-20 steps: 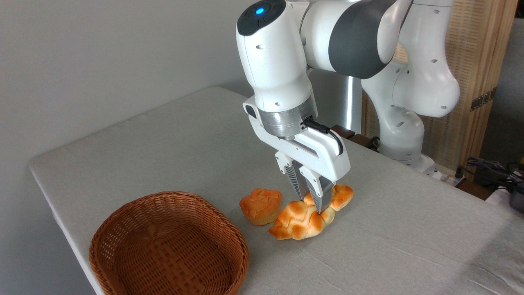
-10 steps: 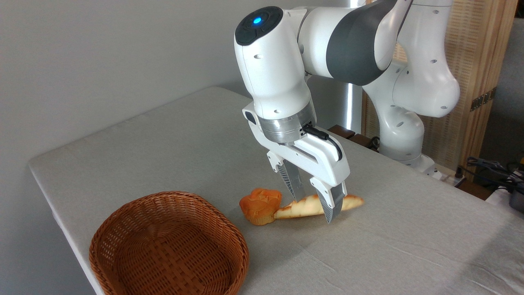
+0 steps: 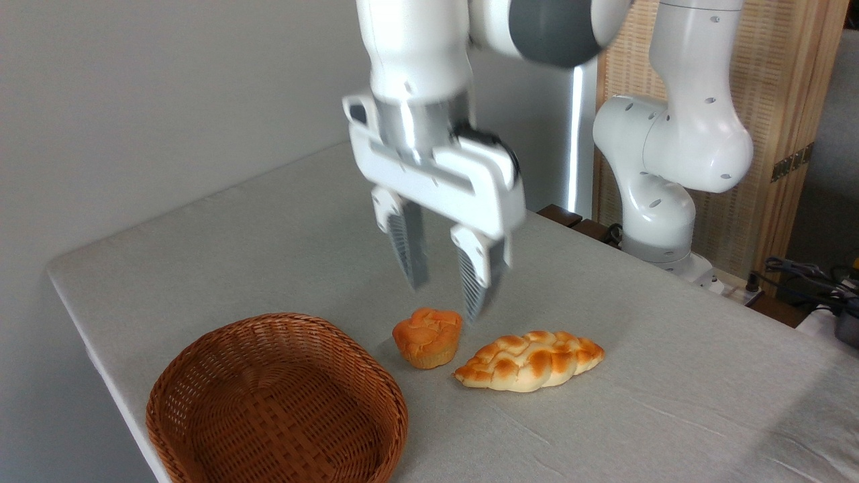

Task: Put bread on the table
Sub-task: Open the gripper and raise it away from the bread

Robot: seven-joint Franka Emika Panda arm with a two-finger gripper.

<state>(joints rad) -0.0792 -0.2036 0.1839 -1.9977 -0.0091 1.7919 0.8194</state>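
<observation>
Gripper fingers stand spread apart with nothing between them, hanging in the air above the tabletop with their ribbed inner faces turned toward each other; the white hand and the arm that carries it are a little blurred. Under them the tabletop spreads wide and pale grey, cloth-like, with a rounded corner at the left and faint creases toward the right. Near its front left edge sits a brown woven basket, oval and deep, with only its wicker floor showing inside. Well to the right of the basket lies the bread — a long braided loaf with a golden-orange, bumpy crust and paler cream sides — flat on the cloth, crust up, its tapered ends pointing left and right. It rests below and slightly to the right of the gripper's fingertips, clear of them, touched by neither. Just beside the loaf's left end, between it and the basket, stands a small round bun, orange and muffin-shaped, upright on the cloth; whether the two quite touch cannot be told. Behind the tabletop at the right stands a wooden screen — a light frame with woven panels.
</observation>
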